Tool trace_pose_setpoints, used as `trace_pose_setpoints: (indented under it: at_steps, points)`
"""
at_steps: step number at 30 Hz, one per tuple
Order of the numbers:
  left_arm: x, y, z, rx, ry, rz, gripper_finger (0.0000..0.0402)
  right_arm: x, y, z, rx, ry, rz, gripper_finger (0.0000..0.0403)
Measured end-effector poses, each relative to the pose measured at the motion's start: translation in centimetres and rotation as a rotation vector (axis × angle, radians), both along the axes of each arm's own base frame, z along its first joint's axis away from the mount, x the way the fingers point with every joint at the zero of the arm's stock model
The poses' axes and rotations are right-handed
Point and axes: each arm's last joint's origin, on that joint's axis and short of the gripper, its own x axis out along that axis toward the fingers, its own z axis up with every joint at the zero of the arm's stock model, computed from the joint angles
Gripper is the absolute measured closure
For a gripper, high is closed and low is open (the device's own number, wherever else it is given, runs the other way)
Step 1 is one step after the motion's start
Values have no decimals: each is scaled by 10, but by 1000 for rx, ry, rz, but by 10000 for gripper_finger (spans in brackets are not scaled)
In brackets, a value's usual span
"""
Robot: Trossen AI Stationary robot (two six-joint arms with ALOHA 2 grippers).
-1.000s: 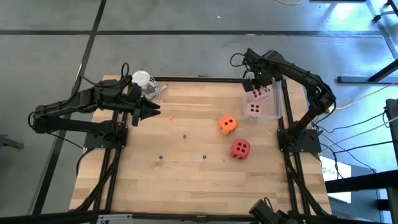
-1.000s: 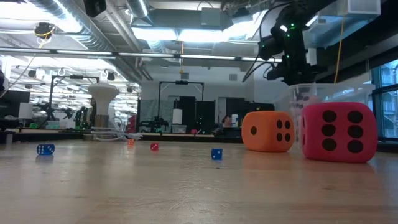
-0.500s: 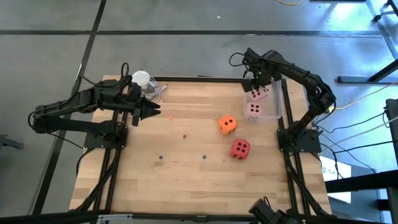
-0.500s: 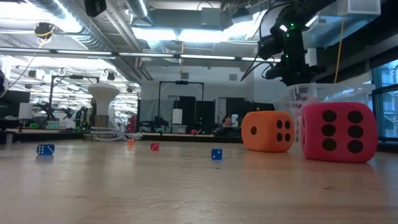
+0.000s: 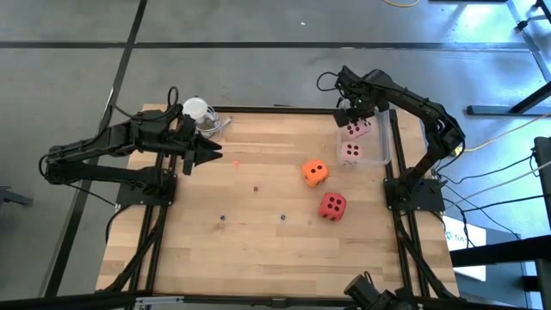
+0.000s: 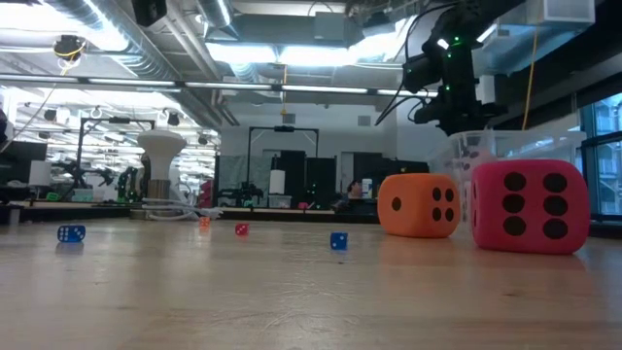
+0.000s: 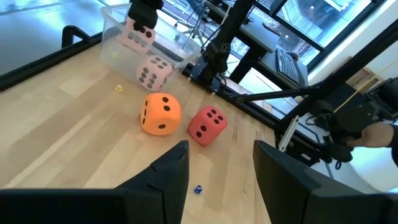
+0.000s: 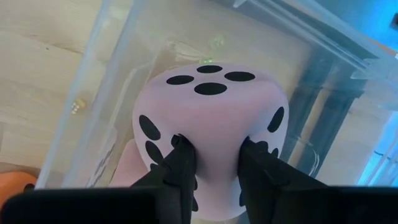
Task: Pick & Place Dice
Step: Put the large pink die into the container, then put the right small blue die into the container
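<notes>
- While the right gripper point(image 5: 357, 118) hangs over the clear plastic bin point(image 5: 384, 146) at the table's far right corner, its two fingers point(image 8: 180, 163) pinch a pale pink die point(image 8: 208, 127), grasping it above the bin's inside.
- A second pale pink die point(image 5: 350, 152) lies in the same bin, just beside and partly under the held one.
- The bin's thin walls close round both pink dice; the right wrist view shows its rim on either side of the held die.
- The orange die point(image 5: 314, 172) sits on the wooden table point(image 5: 258, 232) just outside the bin, toward the table's middle.
- The red die point(image 5: 332, 206) rests near the orange one, apart from it and closer to the front edge.
- In the low view the orange die point(image 6: 419, 205) and red die point(image 6: 530, 206) stand in front of the bin and hide much of it.
- Several tiny dice dot the open boards: blue ones point(image 6: 338, 240), a small red one point(image 6: 241, 229) and an orange speck point(image 5: 236, 163).
- The left gripper point(image 5: 215, 155) waits at the table's left side, its jaws parted and empty, pointing across the boards toward the dice.
- A white rounded object point(image 5: 196, 109) with a tangle of cable sits at the far left corner, behind the left arm.
</notes>
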Motion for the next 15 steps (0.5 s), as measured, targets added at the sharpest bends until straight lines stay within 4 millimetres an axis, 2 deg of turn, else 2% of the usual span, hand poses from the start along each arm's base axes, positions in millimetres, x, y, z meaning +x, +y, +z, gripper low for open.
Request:
trace_pose_setpoints:
  at_steps: [6, 15]
  points:
    - [0, 0, 0, 3, 1, 9, 233, 0, 0, 0, 5, 4, 30, 225]
    - [0, 0, 0, 5, 2, 8, 233, 0, 0, 0, 17, 3, 77, 131]
